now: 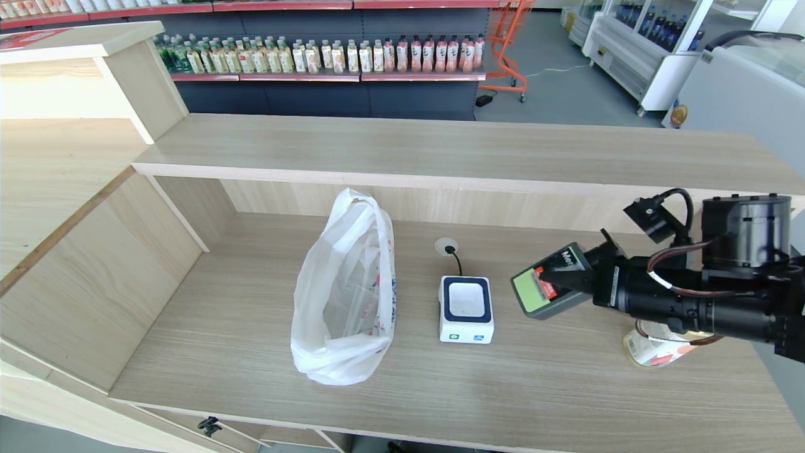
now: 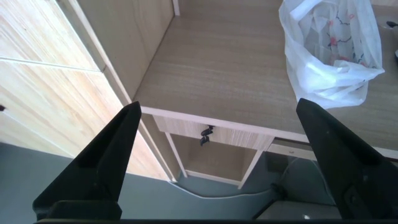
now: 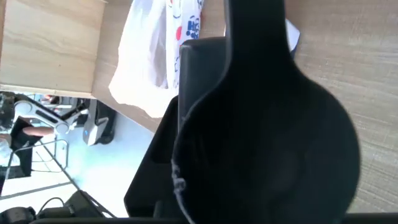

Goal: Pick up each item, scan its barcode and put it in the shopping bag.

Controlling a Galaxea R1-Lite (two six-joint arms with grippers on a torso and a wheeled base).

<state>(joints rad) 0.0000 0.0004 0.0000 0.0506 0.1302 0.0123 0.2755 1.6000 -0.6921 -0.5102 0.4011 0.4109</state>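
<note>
The right claw (image 1: 569, 275) is clenched on a dark box (image 1: 533, 293), holding it in the air just to the right of the scanner (image 1: 465, 308), with the box's pale green face turned towards the scanner and the bag (image 1: 343, 296). That green face carries a red label (image 1: 546, 286) with small print too fine to read, and the dark side above it shows white lettering, partly covered by the claw. The scanner sits on the bench (image 1: 566, 390), a white block with a dark-framed window on top and small green and blue marks on its near edge; its black cable (image 1: 456, 261) runs back to a round port in the bench. The bag, white plastic with red and blue print on its side, stands open-mouthed just left of the scanner. Under the right arm lies a pale container (image 1: 654, 349) with a red-orange patterned label, mostly hidden. The left claw (image 2: 217, 155) is released and holds nothing, its fingers (image 2: 99, 168) spread wide, hanging off the bench's near edge. Behind, a shelf (image 1: 327, 77) holds a row of drinks (image 1: 314, 56) with labels too small to read.
</note>
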